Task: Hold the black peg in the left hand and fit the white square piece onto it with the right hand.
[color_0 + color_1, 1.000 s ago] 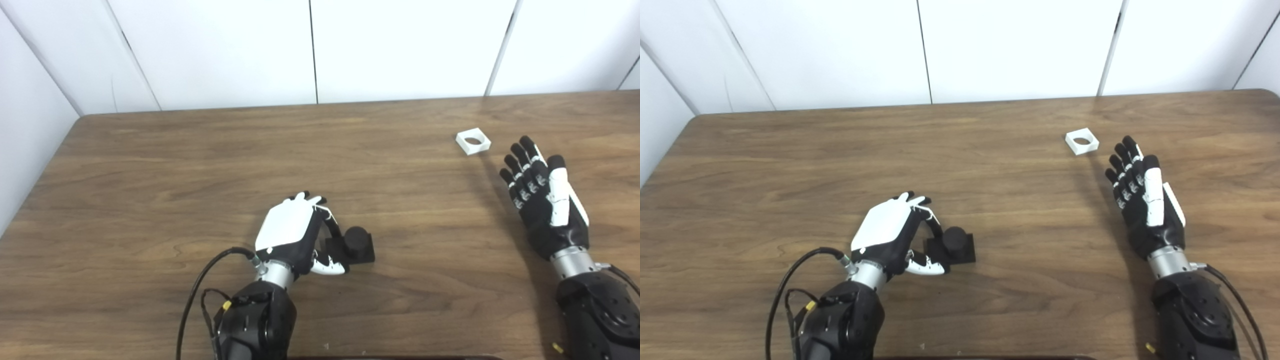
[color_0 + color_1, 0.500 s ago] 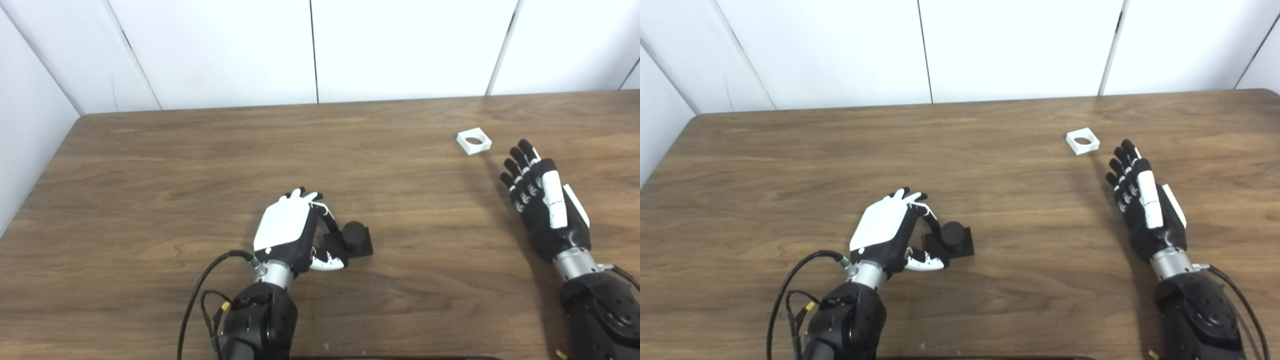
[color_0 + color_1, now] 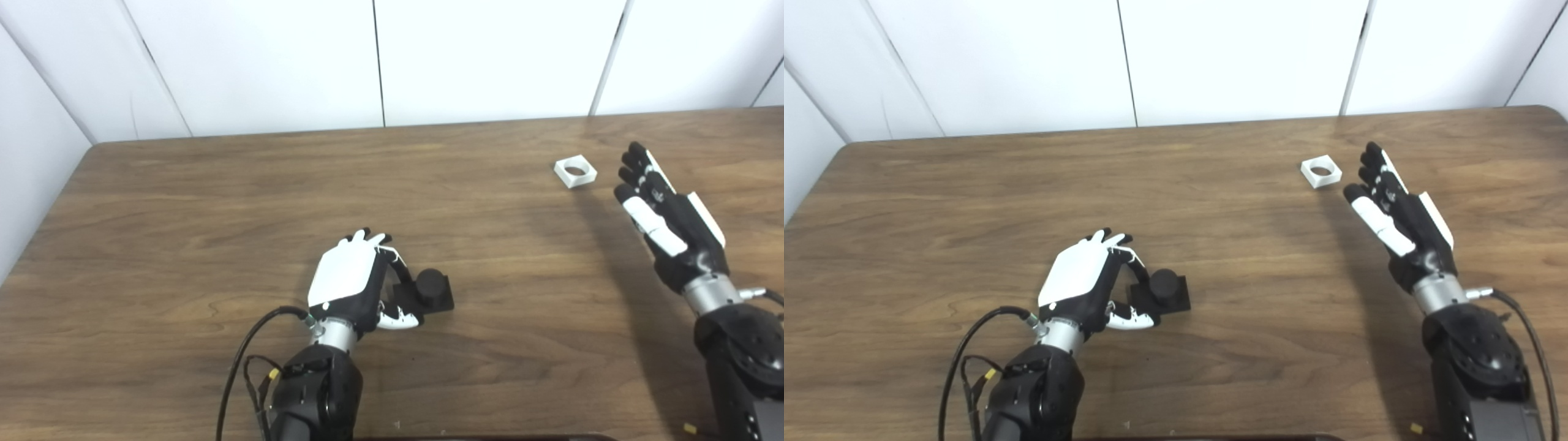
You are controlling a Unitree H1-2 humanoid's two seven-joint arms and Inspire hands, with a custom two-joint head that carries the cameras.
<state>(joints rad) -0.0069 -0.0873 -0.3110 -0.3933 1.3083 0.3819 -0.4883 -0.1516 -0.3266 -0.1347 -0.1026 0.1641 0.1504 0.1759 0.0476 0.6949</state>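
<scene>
White square piece (image 3: 575, 171) lies ungrasped near the desk's (image 3: 184, 202) far right edge; the right hand (image 3: 664, 211), fingers spread, has advanced beside it, while the left hand (image 3: 355, 283) cups the black peg (image 3: 430, 289).

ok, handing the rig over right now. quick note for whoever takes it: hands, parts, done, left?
Left hand: fingers curled at the black peg, which sits on the table; firm grip cannot be confirmed.
Right hand: open, empty, just right of the white square piece, not touching it.
White piece lies flat at the far right of the table.
Done: nothing fitted.
Left: secure and lift the peg, pick up the white piece, fit it on.
</scene>
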